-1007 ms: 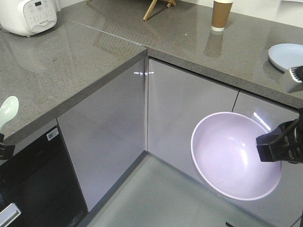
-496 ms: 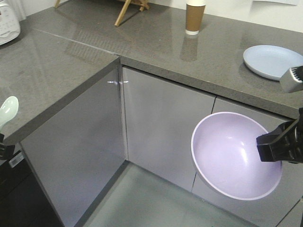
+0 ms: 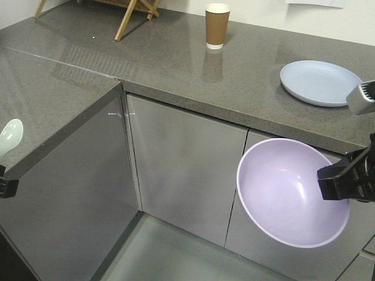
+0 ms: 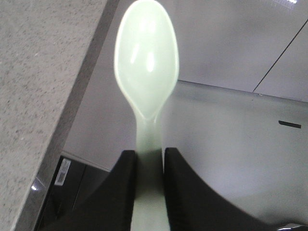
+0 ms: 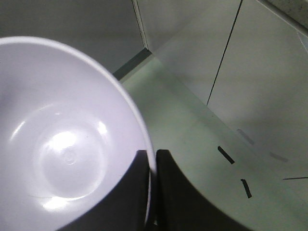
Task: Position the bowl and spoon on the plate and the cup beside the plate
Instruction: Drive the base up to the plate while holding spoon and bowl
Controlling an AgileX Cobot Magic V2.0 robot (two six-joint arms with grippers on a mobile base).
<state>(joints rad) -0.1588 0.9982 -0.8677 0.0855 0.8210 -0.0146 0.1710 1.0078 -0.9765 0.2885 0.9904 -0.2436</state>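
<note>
Holding the bowl: our right claw [image 5: 151, 159] is clenched on the rim of the lavender bowl [image 3: 287, 193], with one finger inside the wall and one outside.
Bowl place: it hangs at the lower right of the front view, off the counter [image 3: 176, 64]. It is in front of the grey cabinet doors [image 3: 187, 158] and above the floor [image 3: 170, 252], with its opening tilted toward the camera.
Left claw: our left claw [image 4: 149, 161] is grasping the handle of the mint-green spoon [image 4: 147, 72] between both fingers.
Spoon place: we see it at the left edge of the front view, scoop pointing up, just beside the counter's edge. We see it touch only the claw.
Plate: the pale blue plate [image 3: 319, 82] lies flat on the counter at the upper right of the front view, above the held bowl in the frame.
Cup: the brown paper cup [image 3: 217, 26] stands upright on the counter at top centre, well apart from the plate and to its left.
Wooden frame [image 3: 132, 14]: we see its slanted legs on the counter at the upper left.
</note>
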